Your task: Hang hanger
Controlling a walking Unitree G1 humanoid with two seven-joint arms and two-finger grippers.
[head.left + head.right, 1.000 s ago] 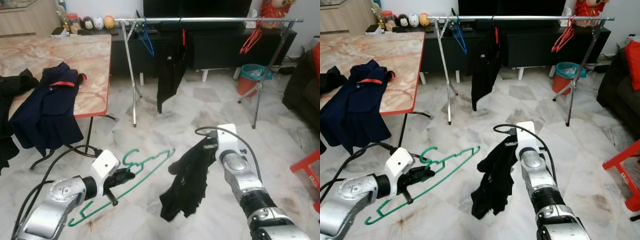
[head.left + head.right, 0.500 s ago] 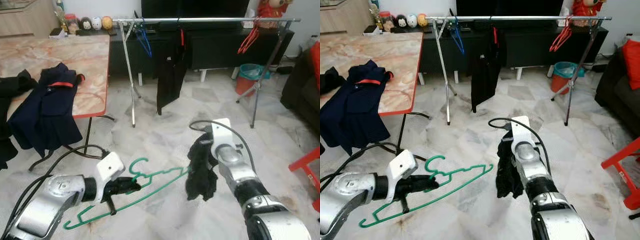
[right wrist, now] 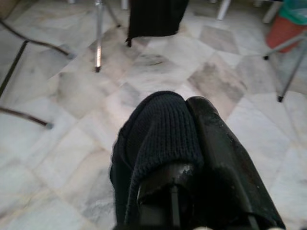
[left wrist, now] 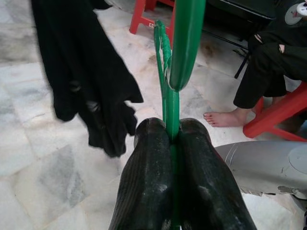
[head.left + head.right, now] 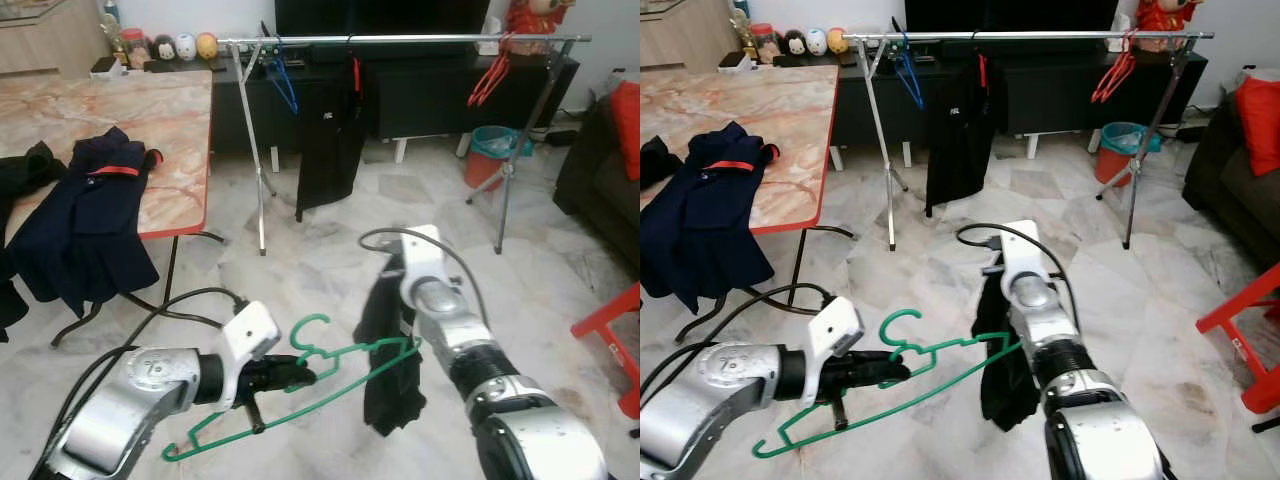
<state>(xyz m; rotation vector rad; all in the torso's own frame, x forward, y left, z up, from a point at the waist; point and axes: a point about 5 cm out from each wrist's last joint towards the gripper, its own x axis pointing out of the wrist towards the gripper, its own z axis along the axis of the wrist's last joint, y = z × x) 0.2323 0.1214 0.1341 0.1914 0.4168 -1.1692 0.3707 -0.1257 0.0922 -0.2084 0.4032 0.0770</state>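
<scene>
Red bin [image 5: 497, 143] with a teal liner by the rack's right leg, contents not visible. Marble surface [image 5: 150, 110] at left carries a navy jacket [image 5: 85, 215] draped over its near edge. Clothes rack [image 5: 400, 39] stands on the marble floor [image 5: 320, 250], holding a black garment [image 5: 325, 150]. Left end effector [image 5: 290, 375] clenched on the green hanger [image 5: 330, 385], well above the floor. Right end effector [image 3: 192, 139] clamped on a dark cloth [image 5: 388, 360]. Versus 1 s ago: hanger tip now reaches the cloth, both arms closer together.
</scene>
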